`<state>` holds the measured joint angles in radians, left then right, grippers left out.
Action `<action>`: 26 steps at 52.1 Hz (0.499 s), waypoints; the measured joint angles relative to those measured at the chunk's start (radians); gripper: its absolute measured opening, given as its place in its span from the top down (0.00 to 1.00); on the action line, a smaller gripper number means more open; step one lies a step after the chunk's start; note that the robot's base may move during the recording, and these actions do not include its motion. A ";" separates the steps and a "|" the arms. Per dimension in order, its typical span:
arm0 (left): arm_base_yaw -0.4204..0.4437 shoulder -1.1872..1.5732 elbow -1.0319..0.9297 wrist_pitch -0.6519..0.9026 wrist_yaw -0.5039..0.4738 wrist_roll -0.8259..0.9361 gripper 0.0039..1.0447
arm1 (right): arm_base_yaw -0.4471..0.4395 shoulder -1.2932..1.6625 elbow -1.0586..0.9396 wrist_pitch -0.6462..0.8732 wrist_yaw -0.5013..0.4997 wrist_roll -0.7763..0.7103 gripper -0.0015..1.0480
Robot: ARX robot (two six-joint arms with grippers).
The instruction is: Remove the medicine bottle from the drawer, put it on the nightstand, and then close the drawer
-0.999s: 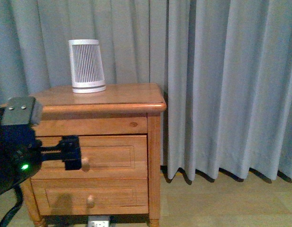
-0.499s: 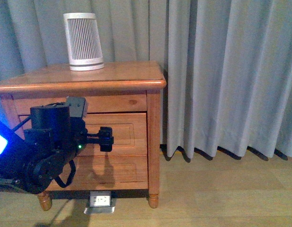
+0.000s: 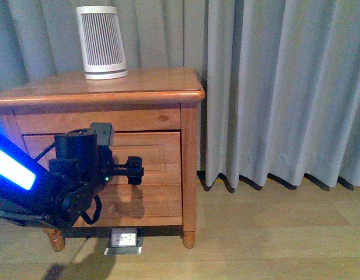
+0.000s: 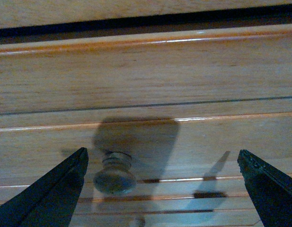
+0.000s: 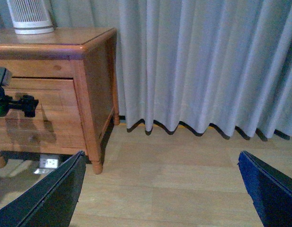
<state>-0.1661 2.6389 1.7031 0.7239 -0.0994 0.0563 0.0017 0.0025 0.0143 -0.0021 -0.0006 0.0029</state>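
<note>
The chief risk is judged to lie in the grasp of the small round wooden knob [image 4: 114, 178]. In the left wrist view it is seen well off centre between the spread jaws of the left gripper [image 4: 162, 156], close beside one finger and far from the other; if the jaws are brought together from here, the knob may be caught by one finger only and lost, or the orange-brown panelled front of the upper wooden drawer [image 3: 159, 150] may be scraped. The drawer may be jammed by a pull made off its axis; by a sharp pull, the small orange-brown wooden nightstand [image 3: 150, 87] may be dragged and the white-grey ribbed cone-shaped device [image 3: 101, 42] on its top may be rocked. The tiny white plastic medicine bottle is seen in no view; it is presumed to lie inside the closed drawer, where it may be rolled about by a jerk. The right gripper [image 5: 162, 156] is held with its jaws spread wide and nothing between them, well apart from the furniture, above the floor.

The top is polished, and room for the bottle is shown in front of and beside the cone; the nightstand is set on a pale wooden plank floor [image 3: 273, 233] against a grey pleated curtain [image 3: 273, 87]; a metal socket plate [image 3: 123, 240] is let into the floor beneath the lower drawer [image 3: 162, 204].
</note>
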 joint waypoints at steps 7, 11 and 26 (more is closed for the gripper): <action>0.008 0.020 0.028 -0.010 0.000 0.000 0.06 | 0.000 0.000 0.000 0.000 0.000 0.000 0.07; 0.015 0.030 0.037 -0.018 -0.002 0.000 0.06 | 0.000 0.000 0.000 0.000 0.000 0.000 0.07; 0.037 0.034 0.039 -0.021 -0.002 0.003 0.06 | 0.000 0.000 0.000 0.000 0.000 0.000 0.07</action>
<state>-0.1295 2.6728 1.7424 0.7032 -0.1013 0.0597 0.0017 0.0021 0.0143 -0.0021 -0.0006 0.0025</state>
